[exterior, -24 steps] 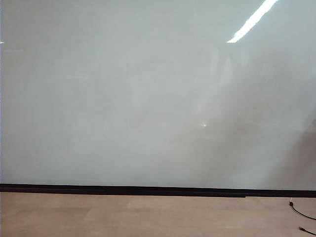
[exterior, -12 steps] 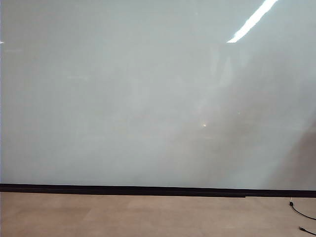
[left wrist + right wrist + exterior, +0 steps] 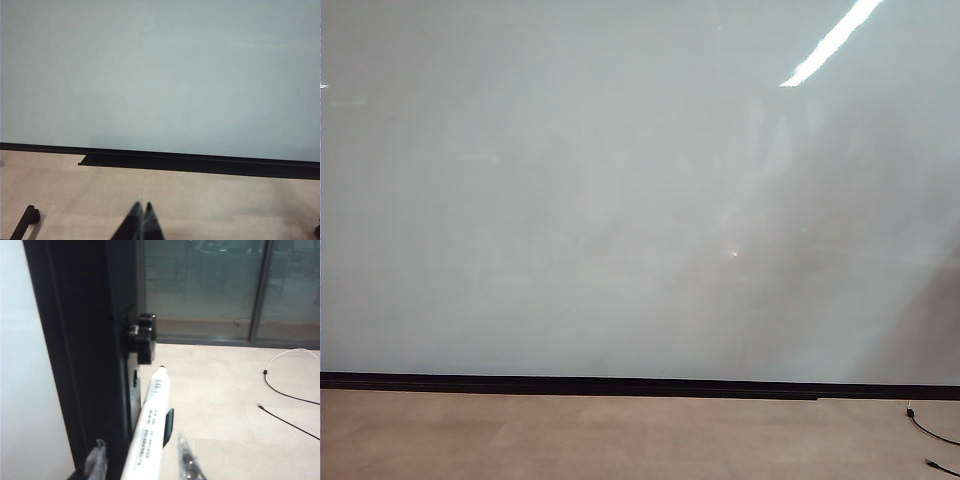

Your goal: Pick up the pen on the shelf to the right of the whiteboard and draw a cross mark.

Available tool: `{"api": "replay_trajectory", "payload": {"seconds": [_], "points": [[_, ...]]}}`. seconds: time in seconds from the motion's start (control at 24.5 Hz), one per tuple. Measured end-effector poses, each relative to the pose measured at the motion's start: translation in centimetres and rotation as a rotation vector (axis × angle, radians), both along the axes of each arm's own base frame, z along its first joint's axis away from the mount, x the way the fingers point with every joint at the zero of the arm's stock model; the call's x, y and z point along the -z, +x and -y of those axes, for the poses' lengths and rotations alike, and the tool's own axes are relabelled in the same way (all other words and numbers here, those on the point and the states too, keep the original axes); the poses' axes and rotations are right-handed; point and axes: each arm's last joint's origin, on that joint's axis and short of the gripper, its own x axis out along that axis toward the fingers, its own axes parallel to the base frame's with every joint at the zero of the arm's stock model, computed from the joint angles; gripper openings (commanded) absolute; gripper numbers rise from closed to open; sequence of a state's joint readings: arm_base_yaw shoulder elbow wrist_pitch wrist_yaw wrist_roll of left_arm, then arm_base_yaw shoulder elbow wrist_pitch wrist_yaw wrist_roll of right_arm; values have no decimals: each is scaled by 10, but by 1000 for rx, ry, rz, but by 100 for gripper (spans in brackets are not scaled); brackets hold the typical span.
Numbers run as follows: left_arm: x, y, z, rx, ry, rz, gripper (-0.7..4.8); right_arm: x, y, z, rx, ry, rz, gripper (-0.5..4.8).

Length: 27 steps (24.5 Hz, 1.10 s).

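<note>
The whiteboard (image 3: 620, 200) fills the exterior view, and no gripper appears there. In the right wrist view the white pen (image 3: 150, 425) with black print lies beside the board's black side frame (image 3: 80, 340), black tip pointing away. My right gripper (image 3: 140, 440) is open, one finger on each side of the pen with a gap both ways. A small black shelf part (image 3: 168, 427) shows next to the barrel. My left gripper (image 3: 142, 205) is shut and empty, over the tan floor in front of the whiteboard (image 3: 160, 75). No cross mark shows.
A black knob (image 3: 142, 337) sticks out of the side frame just past the pen's tip. Thin cables (image 3: 290, 390) lie on the floor to the right, also in the exterior view as cables (image 3: 930, 430). A black strip (image 3: 200, 164) runs along the board's lower edge. Glass doors (image 3: 225, 285) stand behind.
</note>
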<state>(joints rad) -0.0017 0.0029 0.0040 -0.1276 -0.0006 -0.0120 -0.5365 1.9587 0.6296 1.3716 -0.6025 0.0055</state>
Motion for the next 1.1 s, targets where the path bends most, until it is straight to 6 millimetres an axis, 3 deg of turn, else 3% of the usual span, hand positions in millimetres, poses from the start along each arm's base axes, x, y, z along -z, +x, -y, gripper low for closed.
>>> {"api": "replay_trajectory", "payload": {"seconds": [0.45,0.49,0.53,1.1], "points": [[0,0,0,0,0,0,-5,-1,0,0,-1,-4,7,135],[0,0,0,0,0,0,-4,-1,0,0,-1,-4,8,28],[0,0,0,0,0,0,-4,-1,0,0,-1,-4,7,-6],[0,0,0,0,0,0,-4,-11,-3,6,79,-25,49,-2]]}}
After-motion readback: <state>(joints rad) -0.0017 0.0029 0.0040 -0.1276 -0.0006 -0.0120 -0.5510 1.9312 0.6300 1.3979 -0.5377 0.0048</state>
